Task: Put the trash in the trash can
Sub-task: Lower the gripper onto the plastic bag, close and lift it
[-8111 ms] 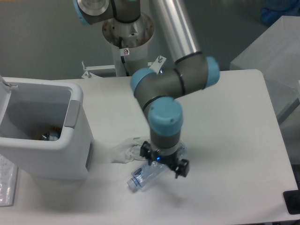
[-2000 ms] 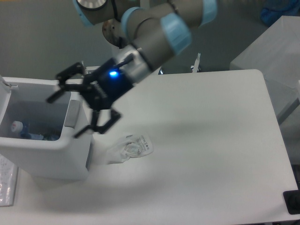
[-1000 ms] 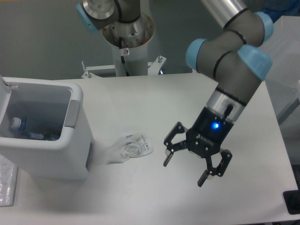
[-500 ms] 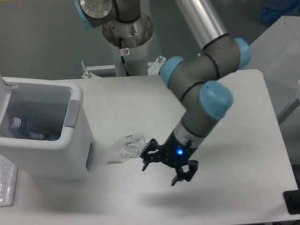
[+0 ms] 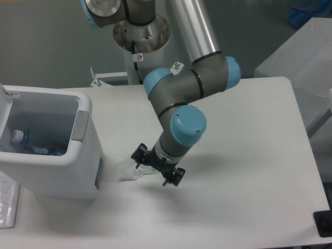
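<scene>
Gripper point(image 5: 157, 165) poised spread and empty over the wrapper point(image 5: 129, 170) near the table's point(image 5: 249, 155) front-left; advise centring before closing, lest thin film slip.

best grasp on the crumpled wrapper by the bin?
Take the crumpled wrapper at its bunched right end, coming straight down from above. It lies flat on the table, its left end close to the trash can, leaving no side access there. The gripper is open over that right end.
</scene>
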